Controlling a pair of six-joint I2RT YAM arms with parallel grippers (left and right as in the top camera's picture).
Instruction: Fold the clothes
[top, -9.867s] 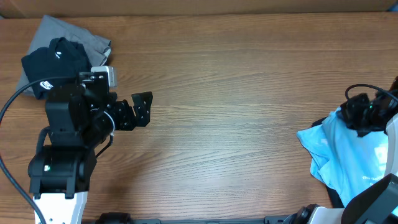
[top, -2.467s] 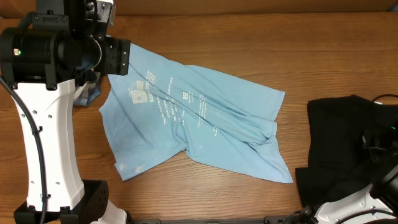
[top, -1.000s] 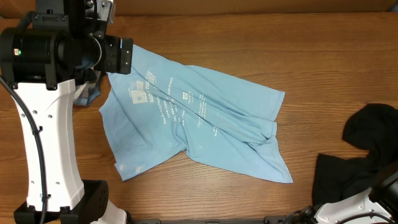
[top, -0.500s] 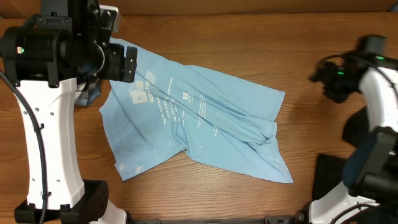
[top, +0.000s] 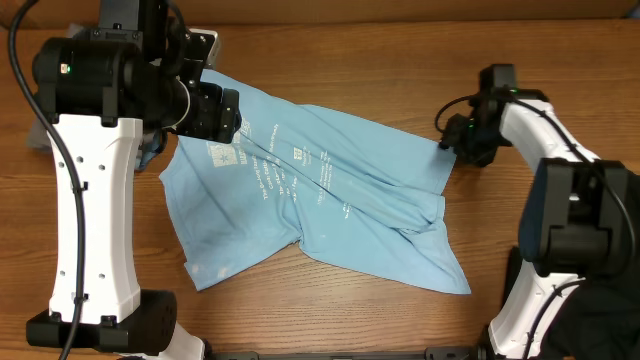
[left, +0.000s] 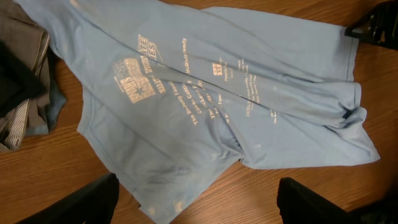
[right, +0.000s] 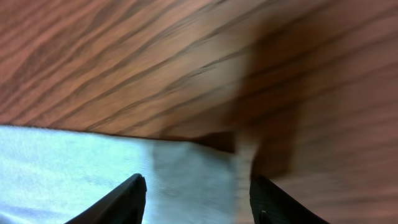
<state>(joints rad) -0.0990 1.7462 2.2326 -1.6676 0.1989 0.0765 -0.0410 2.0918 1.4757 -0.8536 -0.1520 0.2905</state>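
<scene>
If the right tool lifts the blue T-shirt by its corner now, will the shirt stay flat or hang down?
Probably it will hang limp: the light blue T-shirt lies in soft wrinkles on the table. It looks thin and light, so one corner should rise easily. The rest would likely drag across the wood.

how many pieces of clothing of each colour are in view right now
light blue T-shirt: 1
black: 2, the pile's black garment and black cloth by the right arm's base
grey garment: 1
dull blue piece: 1
total: 5 at least, pile partly hidden
</scene>
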